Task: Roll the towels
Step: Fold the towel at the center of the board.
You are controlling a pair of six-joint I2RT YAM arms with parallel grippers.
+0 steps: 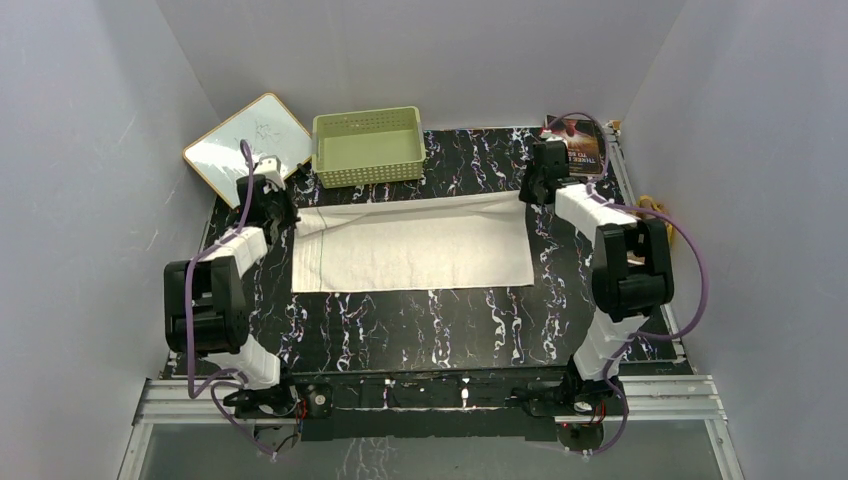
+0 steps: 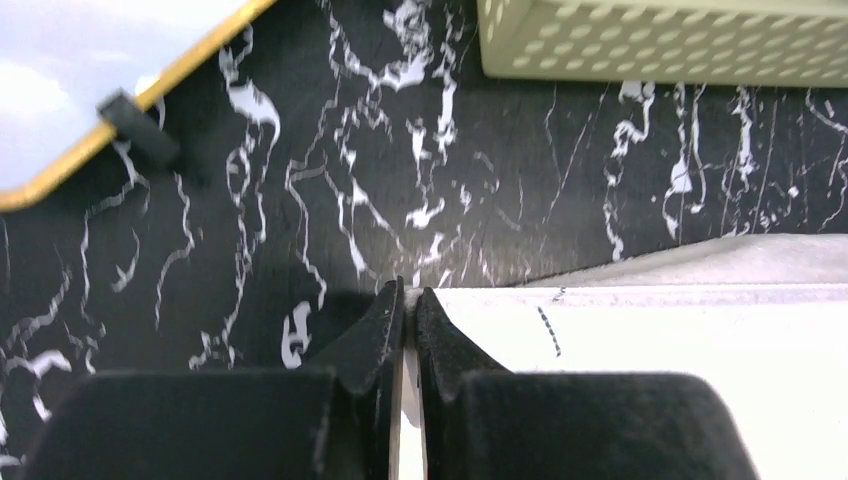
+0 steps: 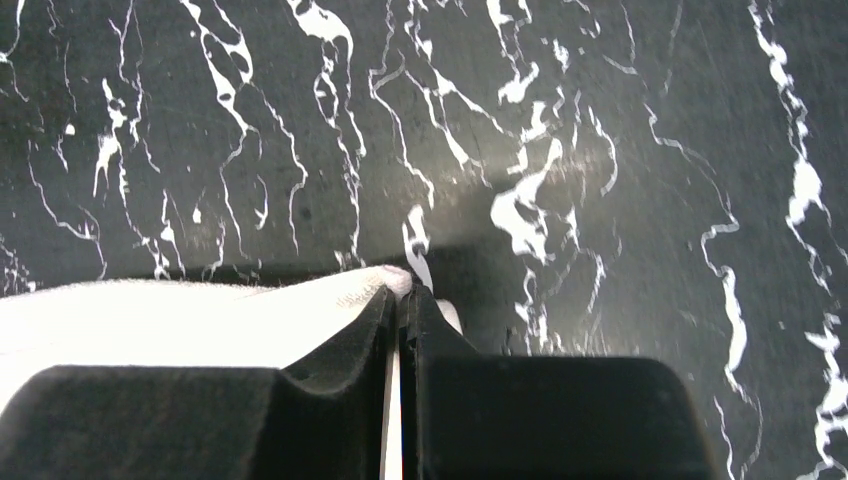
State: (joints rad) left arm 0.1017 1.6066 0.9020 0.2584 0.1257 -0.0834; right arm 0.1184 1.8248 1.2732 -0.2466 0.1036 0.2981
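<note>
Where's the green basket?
In the top view, the green basket sits at the far side of the table, left of centre, beside the whiteboard and just behind the white towel.

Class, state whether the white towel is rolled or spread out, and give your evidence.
Spread out: the white towel lies across the table, its far edge held up by both grippers, with no roll visible.

Table (image 1: 420,325): a bare strip lies open between the white towel (image 1: 415,250) and the arm bases. Far side obstructed: green basket (image 1: 367,146) just behind the towel, whiteboard (image 1: 247,148) close to the left tool (image 2: 409,300), book (image 1: 583,145) beside the right tool (image 3: 401,295). Walls (image 1: 90,150) close off the left, right and far sides.
</note>
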